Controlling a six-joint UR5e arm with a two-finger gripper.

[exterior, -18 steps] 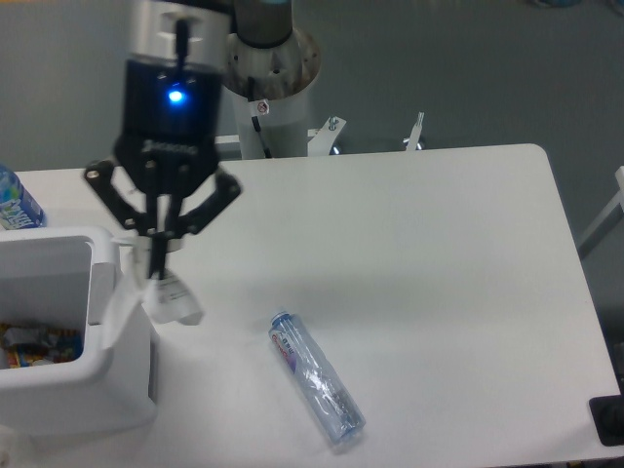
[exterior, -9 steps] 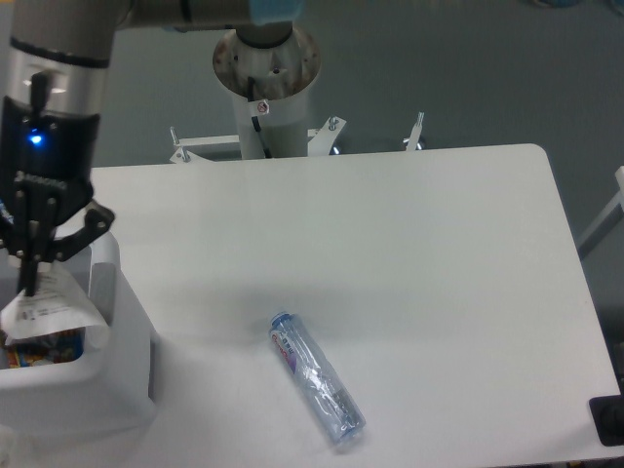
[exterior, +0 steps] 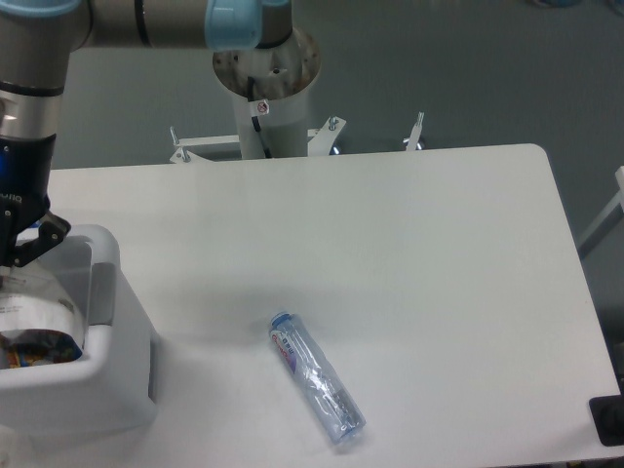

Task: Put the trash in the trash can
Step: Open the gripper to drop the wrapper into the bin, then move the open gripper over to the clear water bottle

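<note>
Since a second ago, the gripper (exterior: 12,255) has been carried from above the counter (exterior: 409,253), just right of the bin, to a spot over the trash can (exterior: 107,390) at the far left edge of view, and the wrapper (exterior: 31,310) has been brought along with it. Only one dark finger is seen at the frame's edge, so the jaw state cannot be told for certain; the wrapper hangs directly beneath it, which suggests it is held, but release cannot be ruled out. The wrapper is positioned over the open mouth of the trash can, above colourful scraps already lying inside, presumably so that it falls in cleanly when let go.

The slim clear bottle (exterior: 316,378) with the red-blue label is left lying on its side on the counter, well apart from the trash can, with its capped end turned toward the bin. It is judged to be the remaining item, to be picked up once the wrapper has been dropped.
</note>
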